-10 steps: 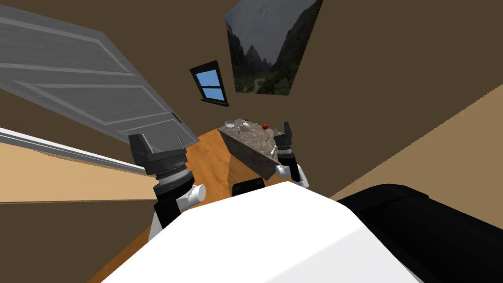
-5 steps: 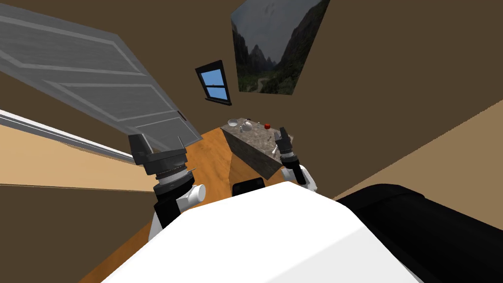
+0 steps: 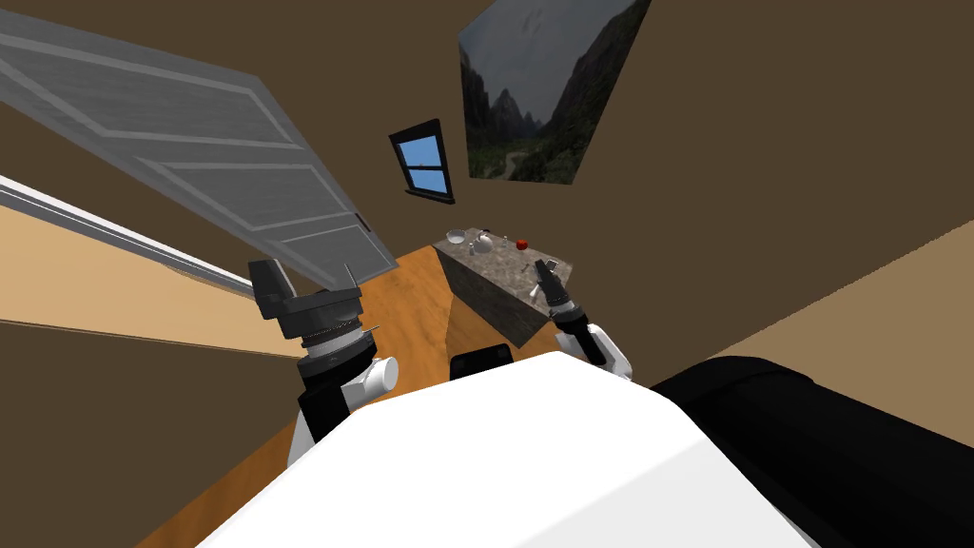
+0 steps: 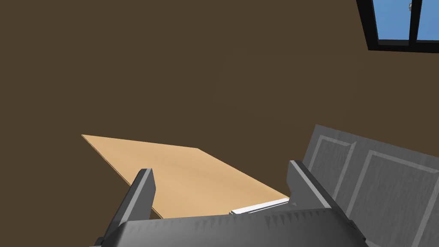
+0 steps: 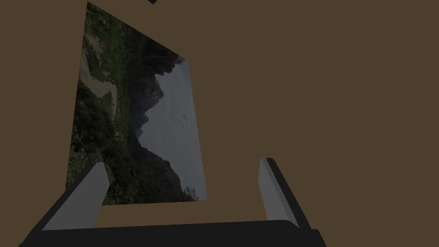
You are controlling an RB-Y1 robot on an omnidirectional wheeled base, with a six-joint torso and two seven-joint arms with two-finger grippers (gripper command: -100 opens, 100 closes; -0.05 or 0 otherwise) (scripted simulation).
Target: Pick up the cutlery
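Note:
A table with a grey stone top stands ahead against the brown wall. On it, small pale cutlery pieces lie close to its right side, too small to tell apart. My right gripper is raised well above the table, not yet near the cutlery. It points up at the wall, and its fingers stand wide apart and empty in the right wrist view. My left gripper is raised at my left, away from the table, open and empty.
A white bowl, a white pot and a small red thing sit at the table's far end. A grey door stands open at the left. Orange wood floor runs between the door and the table.
My right arm has tilted and reached further over the table, so its gripper looks smaller now. The head view has shifted slightly. The left arm has held still.

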